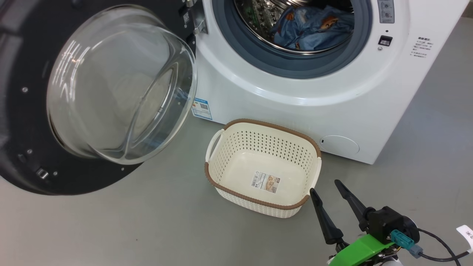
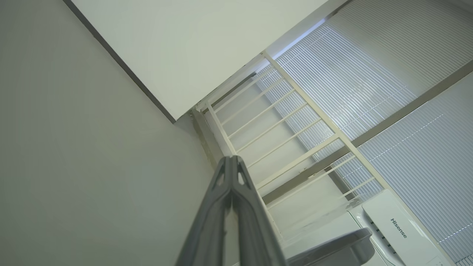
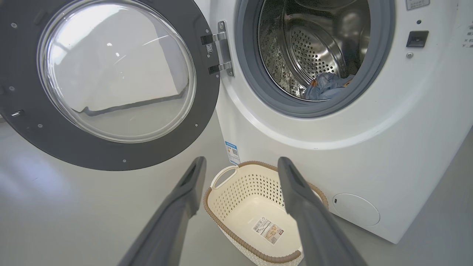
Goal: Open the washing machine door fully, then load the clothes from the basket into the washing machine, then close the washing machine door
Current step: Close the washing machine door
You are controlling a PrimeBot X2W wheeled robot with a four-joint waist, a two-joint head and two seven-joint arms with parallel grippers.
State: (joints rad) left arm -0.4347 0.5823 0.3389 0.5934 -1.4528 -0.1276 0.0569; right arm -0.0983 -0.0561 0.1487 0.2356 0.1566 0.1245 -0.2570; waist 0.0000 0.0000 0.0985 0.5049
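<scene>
Right gripper (image 1: 324, 186) gapes wide, empty; left gripper (image 2: 232, 158) pinched shut on nothing — clothes (image 1: 310, 27) in drum, basket (image 1: 258, 123) bare — I'd push the washing machine door (image 1: 22, 122) by its rim till latched.

washing machine (image 1: 295, 96) open, clothes (image 1: 314, 31) inside, basket (image 1: 258, 142) empty
black-rimmed glass door (image 1: 22, 111) hangs wide on the machine's left hinge; blue printed clothes lie low in its steel drum; cream basket stands upright just before its front.

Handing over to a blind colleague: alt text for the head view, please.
Blue printed clothes lie in the washing machine, the door wide open at left. The basket on the floor in front holds only a label; the open right gripper hovers by its near corner.
</scene>
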